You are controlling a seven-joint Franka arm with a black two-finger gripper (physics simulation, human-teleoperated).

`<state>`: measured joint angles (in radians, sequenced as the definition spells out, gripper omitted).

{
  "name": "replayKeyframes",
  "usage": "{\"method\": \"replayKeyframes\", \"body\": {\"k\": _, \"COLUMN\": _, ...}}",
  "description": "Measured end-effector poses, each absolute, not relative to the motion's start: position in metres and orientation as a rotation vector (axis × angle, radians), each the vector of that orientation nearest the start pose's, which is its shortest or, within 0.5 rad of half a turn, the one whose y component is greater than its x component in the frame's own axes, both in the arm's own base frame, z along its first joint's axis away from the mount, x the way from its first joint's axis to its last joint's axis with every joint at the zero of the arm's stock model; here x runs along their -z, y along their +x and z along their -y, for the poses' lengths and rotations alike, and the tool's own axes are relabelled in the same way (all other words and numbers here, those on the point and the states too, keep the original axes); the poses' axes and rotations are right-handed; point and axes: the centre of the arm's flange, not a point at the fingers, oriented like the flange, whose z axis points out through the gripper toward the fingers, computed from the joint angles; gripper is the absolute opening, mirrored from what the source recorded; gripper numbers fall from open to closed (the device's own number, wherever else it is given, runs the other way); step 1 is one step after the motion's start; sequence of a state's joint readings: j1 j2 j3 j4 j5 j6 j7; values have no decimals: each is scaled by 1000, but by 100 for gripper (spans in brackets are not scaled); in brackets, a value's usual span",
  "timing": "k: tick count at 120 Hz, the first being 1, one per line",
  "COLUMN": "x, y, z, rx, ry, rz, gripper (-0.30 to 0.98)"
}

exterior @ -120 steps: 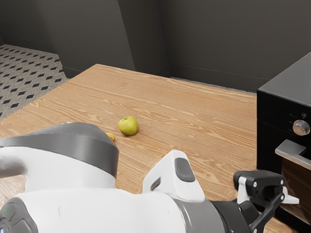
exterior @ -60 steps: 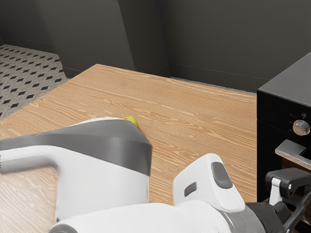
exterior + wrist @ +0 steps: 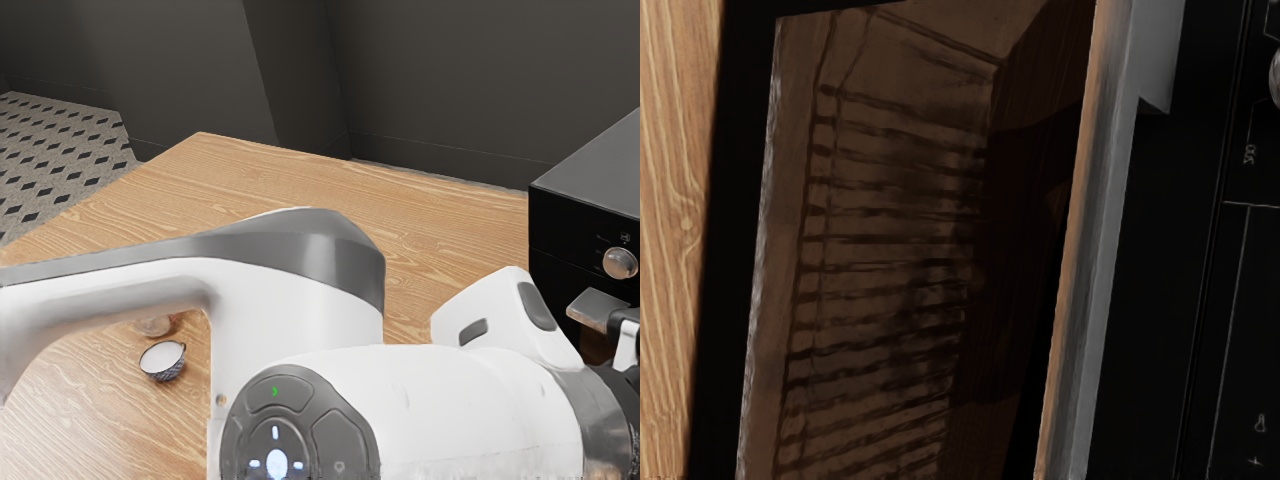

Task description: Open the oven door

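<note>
Arm (image 3: 300,310) shifted toward oven (image 3: 565,230), claw (image 3: 627,345) partly cut off, cannot tell if spread or pressed together

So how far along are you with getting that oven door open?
Done: the reach, it seems; my gripper is at the door handle. In hand: getting a hold on it, though I can't tell whether I have one. Left: the opening itself, as the oven door looks shut, its front lined up with the control panel.
</note>
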<state>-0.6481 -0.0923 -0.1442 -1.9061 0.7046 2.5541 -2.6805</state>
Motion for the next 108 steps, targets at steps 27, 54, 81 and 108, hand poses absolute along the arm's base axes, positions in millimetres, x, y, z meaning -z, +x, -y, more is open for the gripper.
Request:
{"method": "replayKeyframes", "body": {"k": 27, "x": -623, "y": 433, "z": 426, "rx": -556, "ry": 1734, "rz": -1519, "gripper": 68}}
{"method": "replayKeyframes", "body": {"k": 54, "x": -615, "y": 461, "z": 418, "rx": -538, "ry": 1765, "rz": -1540, "gripper": 68}}
{"method": "replayKeyframes", "body": {"k": 81, "x": -609, "y": 469, "z": 411, "rx": -541, "ry": 1805, "rz": -1528, "gripper": 68}}
{"method": "replayKeyframes", "body": {"k": 108, "x": -591, "y": 468, "z": 415, "rx": -508, "ry": 1854, "rz": -1527, "gripper": 68}}
